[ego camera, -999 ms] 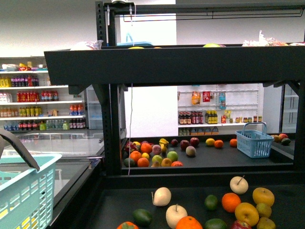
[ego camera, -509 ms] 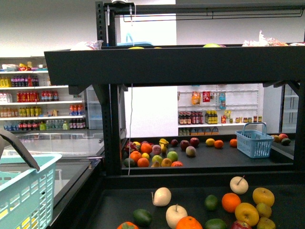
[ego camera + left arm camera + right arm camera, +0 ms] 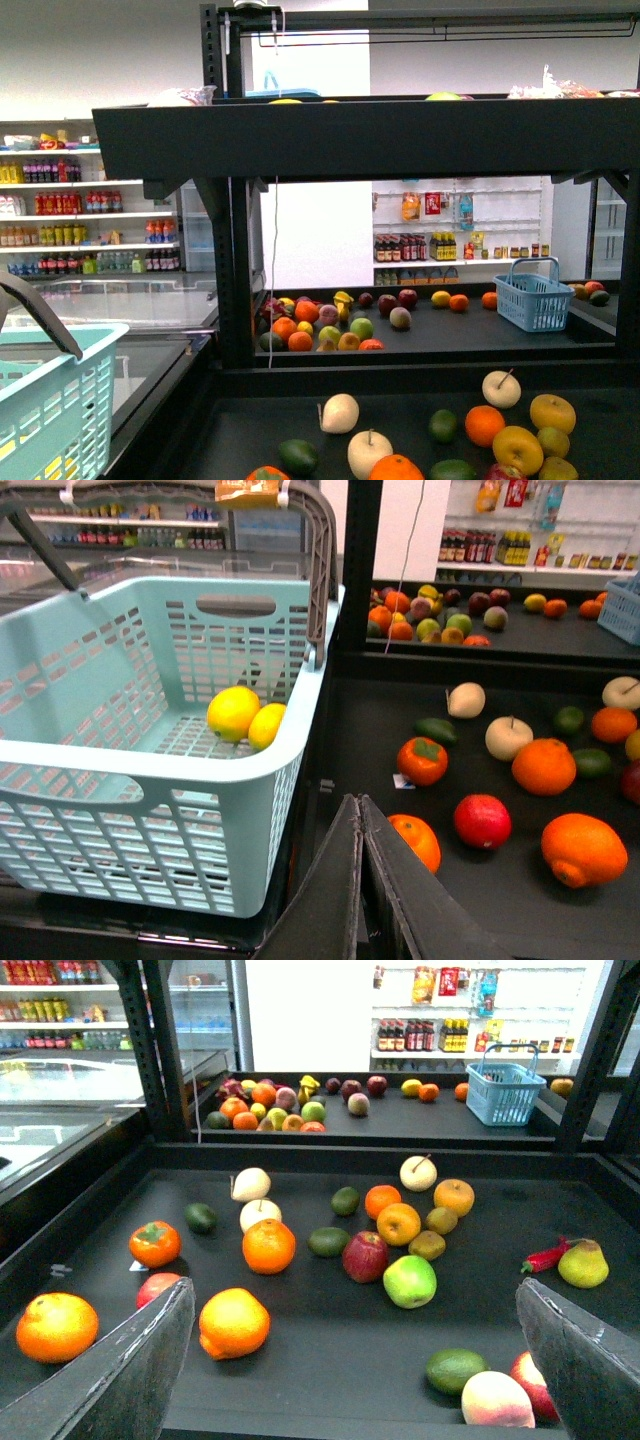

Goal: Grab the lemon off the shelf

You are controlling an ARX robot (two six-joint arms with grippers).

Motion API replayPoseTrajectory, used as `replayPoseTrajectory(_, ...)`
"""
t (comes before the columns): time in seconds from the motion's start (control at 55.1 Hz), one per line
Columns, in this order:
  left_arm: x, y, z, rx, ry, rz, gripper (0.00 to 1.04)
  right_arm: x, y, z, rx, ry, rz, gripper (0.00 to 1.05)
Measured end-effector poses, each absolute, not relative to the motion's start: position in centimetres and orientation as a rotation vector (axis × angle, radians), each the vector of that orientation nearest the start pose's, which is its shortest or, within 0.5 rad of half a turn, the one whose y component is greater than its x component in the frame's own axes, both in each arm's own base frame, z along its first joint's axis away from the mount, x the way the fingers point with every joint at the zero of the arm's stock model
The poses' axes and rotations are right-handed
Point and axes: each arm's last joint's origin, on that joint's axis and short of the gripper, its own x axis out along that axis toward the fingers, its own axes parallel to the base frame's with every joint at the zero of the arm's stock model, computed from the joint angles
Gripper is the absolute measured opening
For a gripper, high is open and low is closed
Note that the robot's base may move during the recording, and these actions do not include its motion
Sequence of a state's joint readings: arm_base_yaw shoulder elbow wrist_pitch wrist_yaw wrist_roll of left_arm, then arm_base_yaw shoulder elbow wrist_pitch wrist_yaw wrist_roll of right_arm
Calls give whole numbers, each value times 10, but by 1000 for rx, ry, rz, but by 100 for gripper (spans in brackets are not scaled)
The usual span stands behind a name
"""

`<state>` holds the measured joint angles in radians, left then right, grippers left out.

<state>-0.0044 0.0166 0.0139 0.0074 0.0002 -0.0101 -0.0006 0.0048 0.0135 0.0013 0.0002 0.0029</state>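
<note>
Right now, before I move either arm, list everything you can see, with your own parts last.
Shelf: one, black, tiered, in front.
Lemons: two, yellow, lying in the near basket.
Near basket: one, pale teal, at the shelf's left.
Loose fruit: many, mixed colours, on the near tray.
Far fruit pile: one cluster, mixed, on the rear tray.
Far basket: one, blue, rear tray.
Bottles: many, on white wall shelving.
Left hand: shut, empty.
Right hand: open, empty, above the near tray.
</note>
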Motion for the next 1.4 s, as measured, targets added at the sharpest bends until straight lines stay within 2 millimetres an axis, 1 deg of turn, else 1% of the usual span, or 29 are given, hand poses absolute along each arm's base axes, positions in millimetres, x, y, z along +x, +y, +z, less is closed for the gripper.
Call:
replayPoseTrajectory(0.309,97,0,168,-11,-9,-5,3,97,0,168,3,-10,0,97)
replayPoseTrajectory(0.436,97,0,168,-11,-9,-5,28,97,0,168,3,-10,0,97)
replayPoseTrajectory(0.472,97,0,168,-11,-9,-5,38,97,0,168,3,-10,0,97)
replayPoseTrajectory(0.781,97,0,168,-10,-9,-5,98,97,0,168,3,-10,0,97)
replayPoseTrajectory(0.799,97,0,168,-9,-9,-5,99,97,0,168,3,-10,0,97)
replayPoseTrajectory(0.854,97,0,168,-9,-9,-5,96,97,0,168,3,-10,0,97)
replayPoseTrajectory(1.398,97,0,168,-9,-9,-5,97,97,0,168,3,-10,0,97)
